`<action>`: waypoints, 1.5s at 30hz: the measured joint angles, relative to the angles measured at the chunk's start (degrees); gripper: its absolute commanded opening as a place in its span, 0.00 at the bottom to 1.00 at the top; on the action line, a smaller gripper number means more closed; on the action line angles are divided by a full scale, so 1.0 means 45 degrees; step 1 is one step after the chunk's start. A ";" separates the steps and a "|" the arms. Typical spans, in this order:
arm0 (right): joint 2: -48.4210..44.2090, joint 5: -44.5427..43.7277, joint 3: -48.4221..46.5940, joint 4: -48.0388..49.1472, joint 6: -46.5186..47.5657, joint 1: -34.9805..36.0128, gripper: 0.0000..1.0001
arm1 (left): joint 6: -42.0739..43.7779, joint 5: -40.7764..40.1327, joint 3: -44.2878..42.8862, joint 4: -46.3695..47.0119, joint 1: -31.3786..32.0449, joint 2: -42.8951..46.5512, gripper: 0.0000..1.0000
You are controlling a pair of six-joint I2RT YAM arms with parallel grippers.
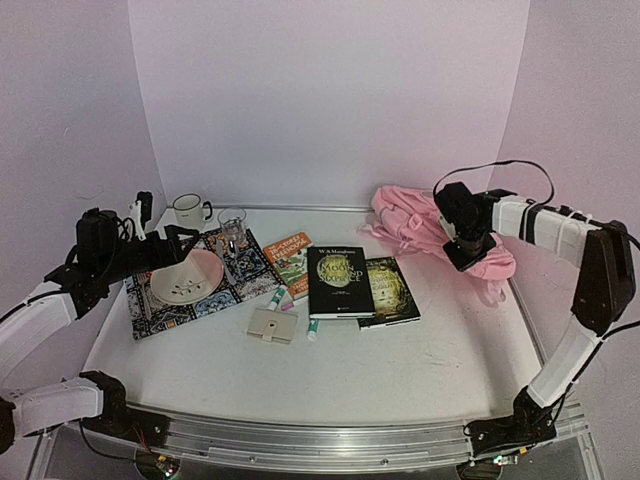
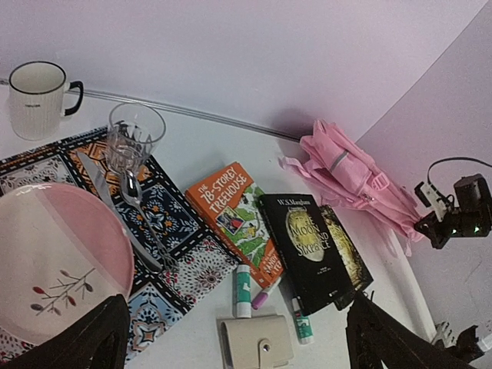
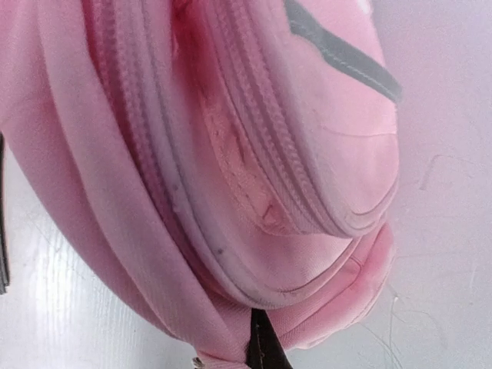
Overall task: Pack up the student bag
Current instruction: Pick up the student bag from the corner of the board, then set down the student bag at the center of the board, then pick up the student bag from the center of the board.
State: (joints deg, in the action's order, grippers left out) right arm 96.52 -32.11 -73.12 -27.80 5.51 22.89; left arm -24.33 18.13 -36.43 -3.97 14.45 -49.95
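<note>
The student bag [image 1: 425, 228] is a soft pink backpack lying at the back right of the table; it also shows in the left wrist view [image 2: 350, 173]. My right gripper [image 1: 466, 252] sits on its near right end. In the right wrist view the bag [image 3: 231, 154] fills the frame, and the gripper [image 3: 261, 350] shows only as one dark tip buried in pink fabric, jaws closed on a fold. My left gripper [image 1: 182, 244] is open and empty above the pink plate [image 1: 187, 276]; its fingers [image 2: 84, 346] are spread wide.
A black book [image 1: 340, 282], a second dark book [image 1: 392, 290] and an orange book [image 1: 293, 258] lie mid-table. A beige wallet [image 1: 272, 326] and two glue sticks [image 1: 277, 298] lie in front. A patterned placemat [image 1: 215, 295] holds cutlery and a glass [image 1: 232, 225]; a mug [image 1: 188, 210] stands behind.
</note>
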 measured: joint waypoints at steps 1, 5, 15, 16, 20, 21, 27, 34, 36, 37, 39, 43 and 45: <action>-0.0215 0.0028 -0.0371 -0.0360 -0.0315 0.0074 0.00 | -0.0187 0.0088 -0.0027 -0.0015 0.0088 -0.0068 0.99; -0.0614 0.0037 -0.1673 -0.2170 -0.1865 0.0726 0.00 | -0.1000 0.0397 -0.0080 -0.0035 0.0491 -0.0376 0.99; -0.1528 0.0920 -0.1789 -0.5633 -0.5287 0.3154 0.00 | -0.2315 0.0382 -0.0258 -0.0102 0.2023 -0.1101 0.99; -0.1680 0.1111 -0.1669 -0.5671 -0.5453 0.3328 0.00 | -0.2371 0.0293 -0.0280 -0.0102 0.2225 -0.1223 0.99; -0.2260 0.2451 -0.0391 -0.5088 -0.5895 0.4060 0.03 | -0.2509 -0.0098 -0.0428 -0.0031 0.3086 -0.2062 0.99; -0.2329 0.2815 0.0048 -0.4756 -0.5962 0.4199 0.04 | -0.2509 -0.0229 -0.0476 0.0008 0.3297 -0.2319 0.99; -0.2235 0.4452 0.1830 -0.3083 -0.6010 0.4348 0.28 | -0.2424 -0.1162 -0.0841 0.0465 0.4446 -0.3904 0.99; -0.1585 0.5157 0.1455 -0.2060 -0.5699 0.4351 0.58 | -0.1998 -0.1764 -0.1218 0.1389 0.4829 -0.5126 0.99; -0.1505 0.5111 0.0947 -0.1920 -0.5604 0.4348 0.64 | -0.1931 -0.1808 -0.1231 0.1623 0.4883 -0.5346 0.99; -0.1484 0.5053 0.0619 -0.1804 -0.5543 0.4348 0.67 | -0.1919 -0.1838 -0.1231 0.1708 0.4901 -0.5422 0.99; -0.1342 0.4926 -0.0214 -0.1463 -0.5506 0.4348 0.68 | -0.1891 -0.1870 -0.1231 0.1859 0.4962 -0.5540 0.99; -0.0661 0.4618 -0.1414 -0.0369 -0.5505 0.4348 0.68 | -0.1861 -0.2004 -0.1231 0.2039 0.5199 -0.5586 0.99; -0.0073 0.4398 -0.1749 0.0255 -0.5497 0.4348 0.68 | -0.1817 -0.2109 -0.1227 0.2167 0.5401 -0.5586 0.99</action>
State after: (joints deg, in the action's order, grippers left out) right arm 96.19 -12.32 -80.99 -26.65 -19.23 42.46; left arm -32.50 8.64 -41.96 5.78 38.76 -75.09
